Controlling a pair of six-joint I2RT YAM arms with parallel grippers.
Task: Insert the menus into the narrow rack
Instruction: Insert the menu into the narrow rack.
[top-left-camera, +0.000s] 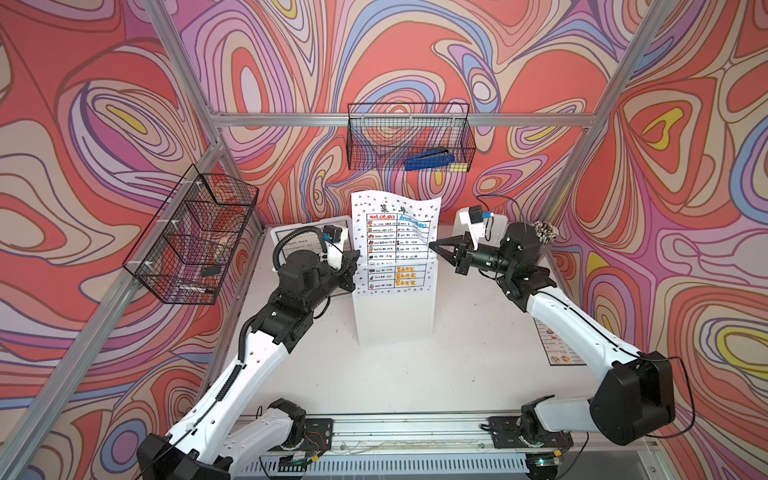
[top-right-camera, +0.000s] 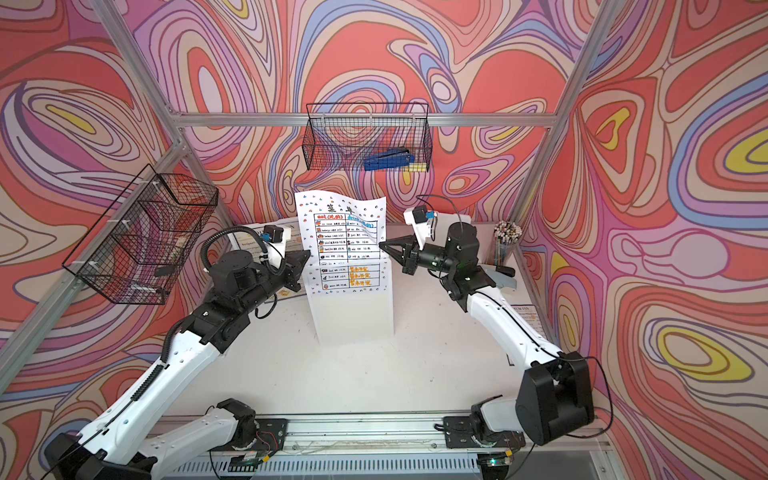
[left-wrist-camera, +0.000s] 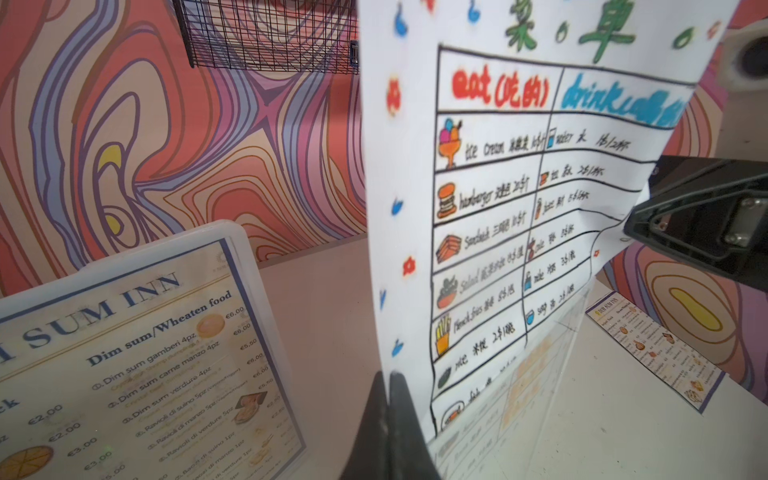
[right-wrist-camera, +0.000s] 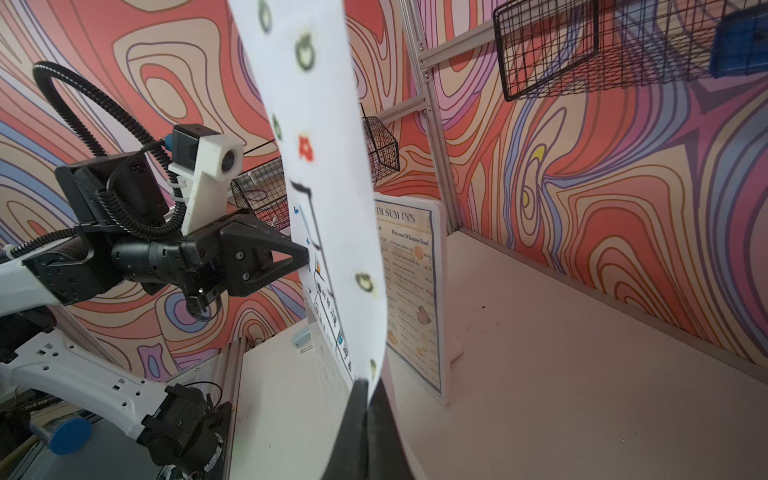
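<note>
White menu (top-left-camera: 395, 232) mid-frame, lower part in clear rack (top-left-camera: 395, 320); left gripper (top-left-camera: 355, 258) and right gripper (top-left-camera: 432, 245) each clamped tight on a side edge. Light floppy paper, probably buckles easily: grip edges low.

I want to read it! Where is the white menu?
In both top views the white menu stands mid-table, bottom in the clear rack, pinched by the left gripper and right gripper.

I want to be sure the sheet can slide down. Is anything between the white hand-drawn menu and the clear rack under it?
Nothing visible blocks it. The white paper menu already stands with its lower part inside the clear plastic rack; the left gripper and right gripper pinch its side edges.
</note>
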